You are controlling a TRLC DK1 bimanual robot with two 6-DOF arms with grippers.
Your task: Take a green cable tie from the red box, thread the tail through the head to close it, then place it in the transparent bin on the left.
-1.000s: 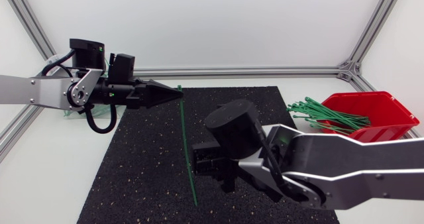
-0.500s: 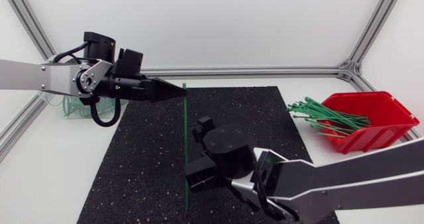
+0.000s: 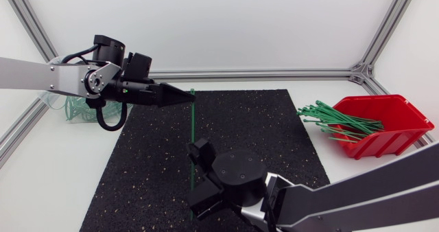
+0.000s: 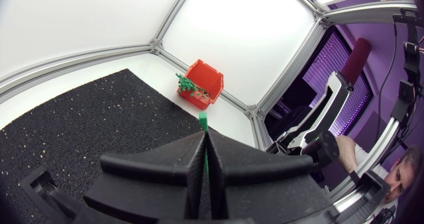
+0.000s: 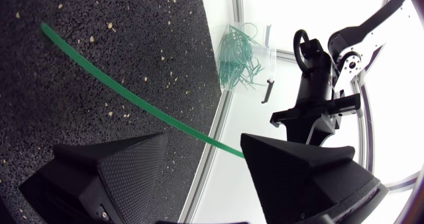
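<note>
1. Head view: the left pincer is pinched shut on the top end of a green cable tie, which stands upright over the black mat. The right pincer is spread on either side of its lower part. The red box is at the desk's right and the transparent bin at its left.
2. Left wrist view: the fingers are closed flat on the tie, and its end pokes out ahead of them.
3. Right wrist view: the pincer is wide, and the tie crosses the gap aslant.
</note>
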